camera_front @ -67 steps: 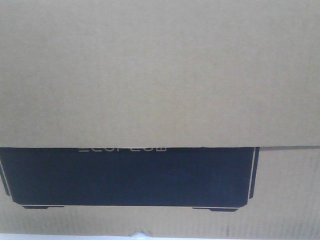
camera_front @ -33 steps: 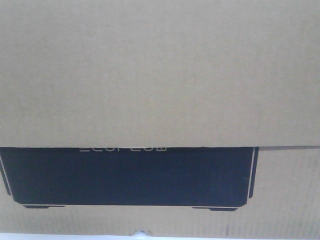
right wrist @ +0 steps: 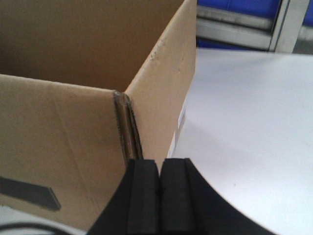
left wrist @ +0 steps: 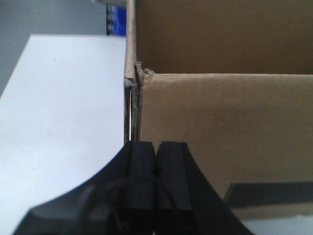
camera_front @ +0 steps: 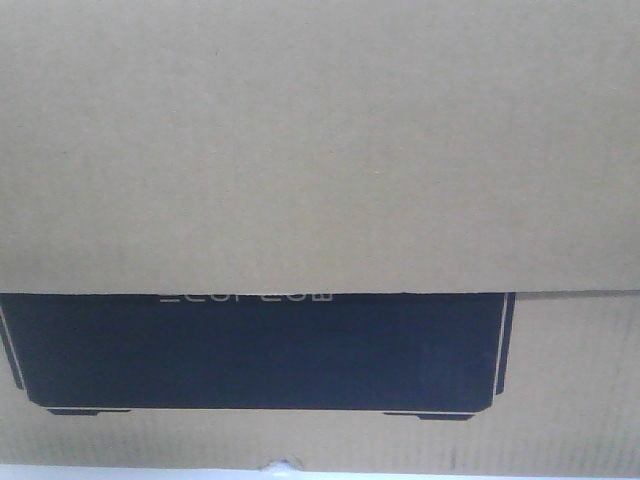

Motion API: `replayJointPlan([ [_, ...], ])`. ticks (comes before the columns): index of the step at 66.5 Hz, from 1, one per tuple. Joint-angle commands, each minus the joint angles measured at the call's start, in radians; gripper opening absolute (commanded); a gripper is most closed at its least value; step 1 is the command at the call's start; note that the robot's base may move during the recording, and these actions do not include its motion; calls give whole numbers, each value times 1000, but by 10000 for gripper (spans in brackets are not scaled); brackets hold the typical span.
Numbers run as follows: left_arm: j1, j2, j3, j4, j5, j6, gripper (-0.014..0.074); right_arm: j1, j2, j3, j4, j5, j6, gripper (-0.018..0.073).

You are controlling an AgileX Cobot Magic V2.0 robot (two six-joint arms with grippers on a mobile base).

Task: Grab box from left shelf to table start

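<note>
A: Where is the box point(camera_front: 320, 150) placed, and how are the end effectors set?

B: The box is seen over the white tabletop point(left wrist: 63, 112). In the front view it fills the frame, with a pale strip just visible along its lower edge at 6 o'clock. Whether it is fully set down cannot be told. The left end effector point(left wrist: 155, 161) is closed against the box's left corner wall, pads together with nothing between them. The right end effector point(right wrist: 160, 169) is closed likewise against the right corner.

A: Risks from here?

B: The box is held only between the two closed end effectors. If the arms are moved unevenly, the corners could be torn or buckled; the left corner is already frayed at 12 o'clock of the pads. If the pads are released before the base is seated, a drop or tilt is judged possible.

A: Materials noted?

B: Corrugated brown cardboard, matte, with fine ribbing and doubled flaps at the corners. A black printed panel point(camera_front: 260, 350) with pale outline lettering is recorded, and a small torn notch point(camera_front: 283, 466) at the lower edge. The pads appear to be dull black foam, squared. The tabletop is smooth and unmarked. Blue bins point(right wrist: 244, 7) and a metal rail point(right wrist: 234, 32) are seen at 1 o'clock in the right wrist view.
</note>
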Motion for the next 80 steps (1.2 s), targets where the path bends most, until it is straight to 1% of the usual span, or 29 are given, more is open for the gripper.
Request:
replayJointPlan([
  [1,-3,-55,72,-1,-218,1,-93,-6,-8,18,-12,-163,-5,58],
  [4,-3,-82,106,-1,-256,1,-93,-6,-10,32,-12,-181,-5,58],
  [9,-3,-110,145,-3,-278,1,-93,-6,-10,43,-12,-194,-5,58],
  [17,-3,-105,152,-11,-262,1,-93,-6,-10,43,-12,-192,-5,58],
  [51,-3,-105,152,-11,-258,1,-93,-6,-10,43,-12,-191,-5,58],
  [55,-3,-105,154,17,-253,1,-93,-6,-10,43,-12,-191,-5,58],
  [60,-3,-105,164,15,-267,1,-93,-6,-10,43,-12,-191,-5,58],
  [66,16,-110,187,23,-286,10,-93,-5,-10,43,-12,-191,-5,58],
  [68,25,-110,201,25,-291,23,-93,-5,-10,43,-12,-191,-5,58],
  [73,49,-110,252,25,-337,32,-93,-5,-10,43,-12,-191,-5,58],
  [80,69,-110,363,12,-470,32,-93,-5,-10,43,-12,-190,-5,58],
])
